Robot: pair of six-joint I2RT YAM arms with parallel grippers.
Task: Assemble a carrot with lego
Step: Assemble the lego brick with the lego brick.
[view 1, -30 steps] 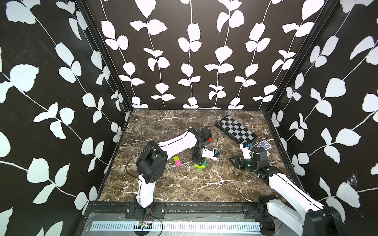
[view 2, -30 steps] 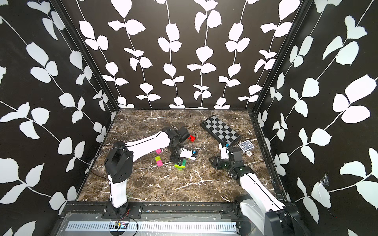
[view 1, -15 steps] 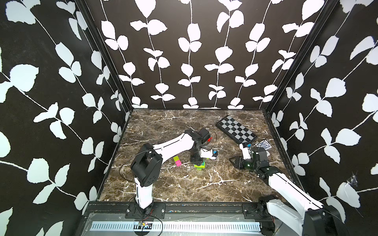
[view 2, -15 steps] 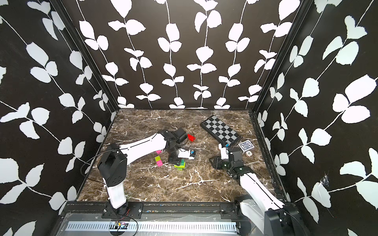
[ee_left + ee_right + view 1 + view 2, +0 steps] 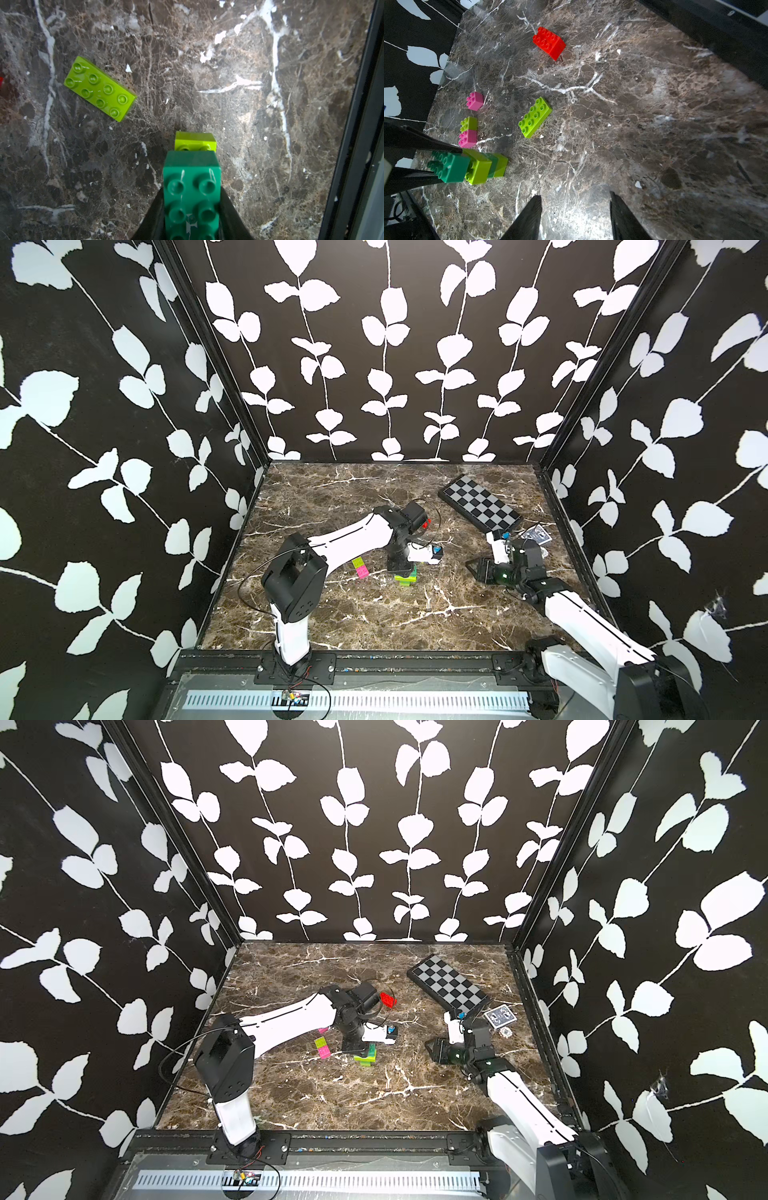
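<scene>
Top pair overhead-front; wrist cameras close, facing table [image 5: 228, 62].

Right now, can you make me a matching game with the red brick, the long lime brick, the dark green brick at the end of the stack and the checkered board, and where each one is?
Things:
1. red brick
2. long lime brick
3. dark green end brick
4. checkered board

Places:
A. pinched in the left jaws
B. near the back right corner of the table
C. lying flat alone, eight studs up
D. the brick nearest the back wall

Pairs: 1-D, 2-C, 3-A, 4-B
</scene>
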